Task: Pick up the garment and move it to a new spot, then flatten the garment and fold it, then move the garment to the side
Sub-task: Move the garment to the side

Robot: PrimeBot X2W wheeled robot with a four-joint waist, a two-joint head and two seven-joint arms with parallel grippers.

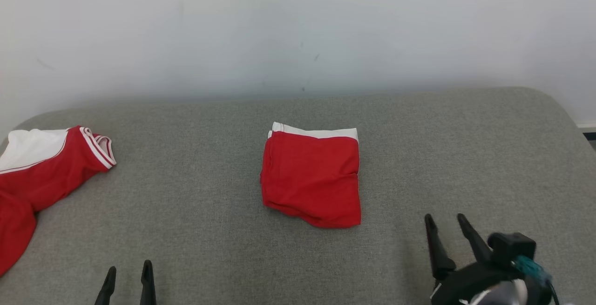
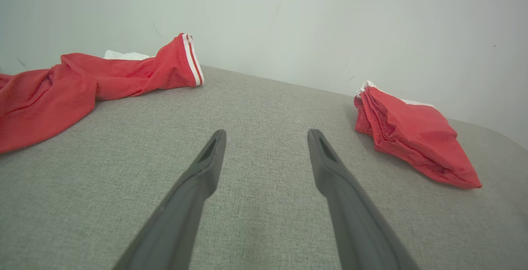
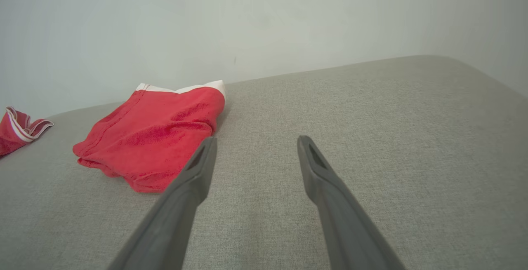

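Pale grey-white wall runs behind everything. Grey woven-fabric worktop with rounded corners spans the head view.

Loose red jersey with white panel and white-striped cuff lies crumpled at the worktop's far left and runs off the frame edge. Its cuff also shows at the left edge of the right wrist view.

Folded red fabric garment with a white band sits mid-worktop as a squarish stack, band toward the wall, well apart from the jersey.

Right gripper is at lower right, near the folded garment's near right corner and apart from it, jaws spread and empty. Left gripper is at the bottom left, jaws also spread and empty, over bare worktop between the two garments.
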